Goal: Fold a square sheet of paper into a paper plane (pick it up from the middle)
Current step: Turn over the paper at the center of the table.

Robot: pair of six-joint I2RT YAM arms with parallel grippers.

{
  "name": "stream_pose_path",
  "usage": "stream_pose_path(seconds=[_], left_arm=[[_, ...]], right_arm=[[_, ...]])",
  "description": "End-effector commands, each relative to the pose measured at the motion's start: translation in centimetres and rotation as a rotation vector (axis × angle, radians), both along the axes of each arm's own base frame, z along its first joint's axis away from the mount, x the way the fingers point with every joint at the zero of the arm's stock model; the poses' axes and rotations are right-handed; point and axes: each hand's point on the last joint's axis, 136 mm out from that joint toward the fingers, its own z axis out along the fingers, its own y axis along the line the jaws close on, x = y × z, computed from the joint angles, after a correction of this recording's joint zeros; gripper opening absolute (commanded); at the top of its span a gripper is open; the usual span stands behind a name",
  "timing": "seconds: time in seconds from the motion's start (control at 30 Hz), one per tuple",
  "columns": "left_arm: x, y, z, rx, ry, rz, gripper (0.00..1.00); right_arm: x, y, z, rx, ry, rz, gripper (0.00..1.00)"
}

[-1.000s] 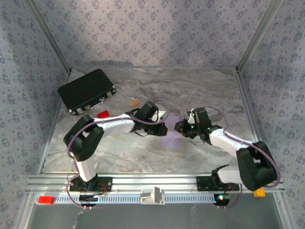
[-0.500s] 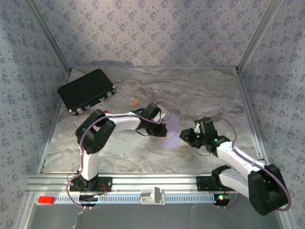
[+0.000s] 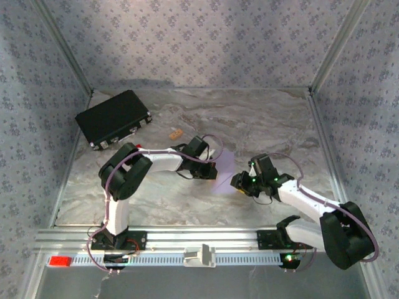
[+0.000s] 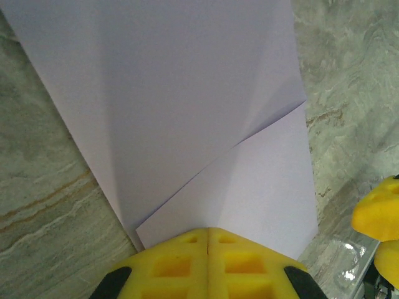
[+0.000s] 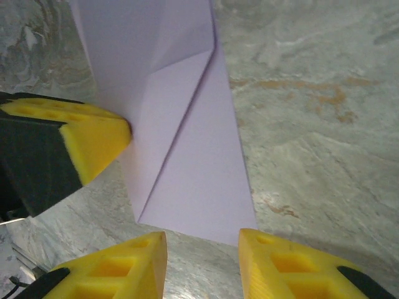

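Observation:
The square sheet of paper (image 3: 223,169) is pale lilac, folded into a long strip with slanted creases, and lies mid-table. My left gripper (image 3: 214,167) is at its left edge. In the left wrist view the gripper (image 4: 207,233) has its yellow jaws pressed together on the paper (image 4: 187,106), right where a crease meets them. My right gripper (image 3: 238,182) sits just off the sheet's near end. In the right wrist view this gripper (image 5: 202,249) is open, with bare table in the gap and the paper (image 5: 193,162) just ahead. The left fingers (image 5: 93,140) touch that sheet's edge there.
A black case (image 3: 113,118) lies at the back left. A small tan block (image 3: 176,133) sits on the marble table (image 3: 268,118) behind the left arm. Patterned walls and metal rails close in the table on three sides.
My right gripper has pulled back from beside the paper toward its near end and opened wider. The left arm's elbow has swung in, and its gripper stays shut at the sheet.

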Motion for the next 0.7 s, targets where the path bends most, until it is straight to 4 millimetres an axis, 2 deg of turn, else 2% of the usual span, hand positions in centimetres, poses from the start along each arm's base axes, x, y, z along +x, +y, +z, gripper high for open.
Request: stream_pose_path(seconds=[0.0, 0.3, 0.67], left_arm=[[-0.9, 1.2, -1.6, 0.054, 0.036, 0.019, 0.0], [-1.1, 1.0, -1.2, 0.043, 0.036, 0.019, 0.0], [-1.2, 0.9, -1.2, 0.042, 0.037, 0.019, 0.0]], right_arm=[[0.3, 0.4, 0.4, -0.013, 0.002, 0.024, 0.37], [0.3, 1.5, -0.2, -0.013, 0.03, 0.042, 0.38], [0.2, 1.4, -1.8, -0.063, 0.079, 0.026, 0.41]])
